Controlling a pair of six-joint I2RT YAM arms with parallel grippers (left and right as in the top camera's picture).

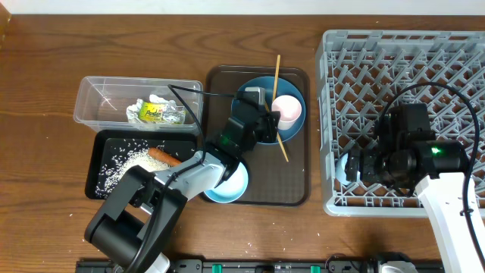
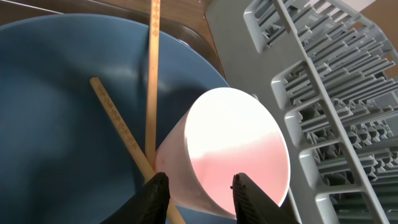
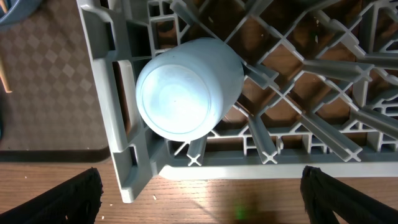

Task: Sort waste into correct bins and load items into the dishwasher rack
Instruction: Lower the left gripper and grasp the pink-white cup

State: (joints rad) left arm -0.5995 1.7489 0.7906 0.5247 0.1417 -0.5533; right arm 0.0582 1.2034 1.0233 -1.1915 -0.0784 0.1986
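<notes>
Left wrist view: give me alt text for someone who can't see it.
A pinkish-white cup, its pink inside facing the camera, has its lower rim between the left gripper's open black fingers, with a blue plate behind it. Two wooden chopsticks cross on the plate beside it, and the grey dishwasher rack fills the right side.

pinkish-white cup (image 2: 230,149) on blue plate (image 2: 56,112), chopsticks (image 2: 152,74) seemingly crossed beside

Pinkish-white cup (image 2: 230,143) rim cut off between left fingertips (image 2: 157,198); I cannot read contact. Blue plate (image 1: 294,89) partly hidden under left arm (image 1: 189,176). Right fingertips (image 3: 65,199) blurred, cropped.
</notes>
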